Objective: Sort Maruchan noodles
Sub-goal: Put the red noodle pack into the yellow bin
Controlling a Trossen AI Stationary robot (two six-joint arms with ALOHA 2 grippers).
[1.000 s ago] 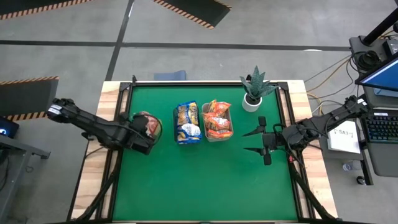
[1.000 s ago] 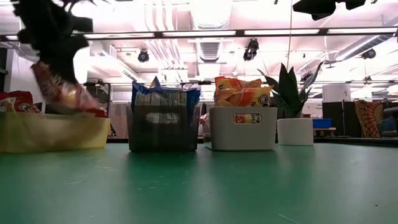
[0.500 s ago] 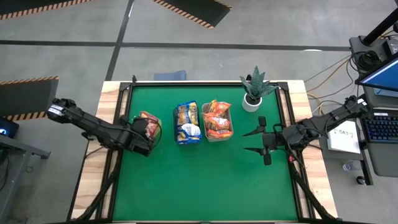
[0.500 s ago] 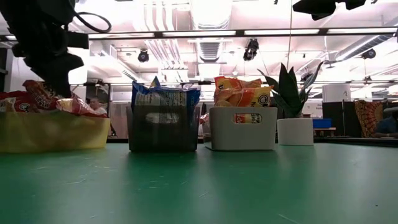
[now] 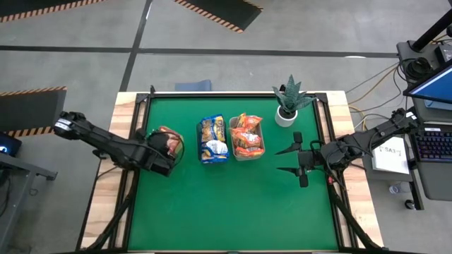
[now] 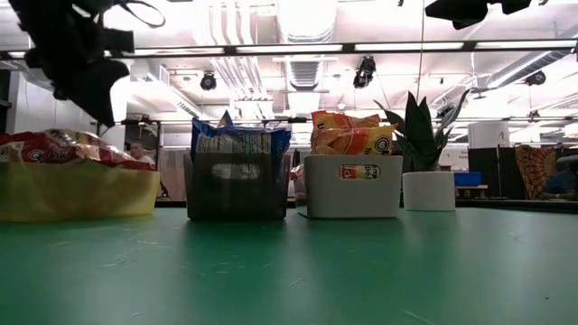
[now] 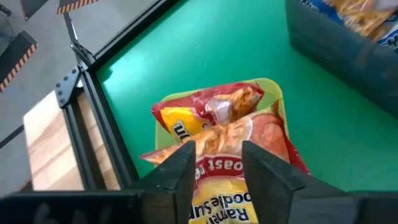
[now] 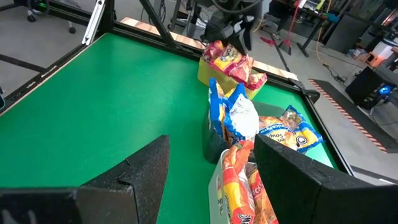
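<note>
Left end effector (image 7: pixel 216 163) spread above red packets (image 7: pixel 236 134), hiding their green bin (image 7: pixel 268 85)

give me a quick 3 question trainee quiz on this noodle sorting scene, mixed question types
1. True or false: the red packets lie in the white bin.
2. Multiple choice: the potted plant stands nearest which bin? A) green bin B) dark bin C) white bin
3. Short answer: which gripper hangs above the green bin?

Key
1. False. They lie in the green bin; the white bin holds orange packets.
2. C
3. The left gripper, jaws parted over the red packets. The right gripper waits open over bare mat.
</note>
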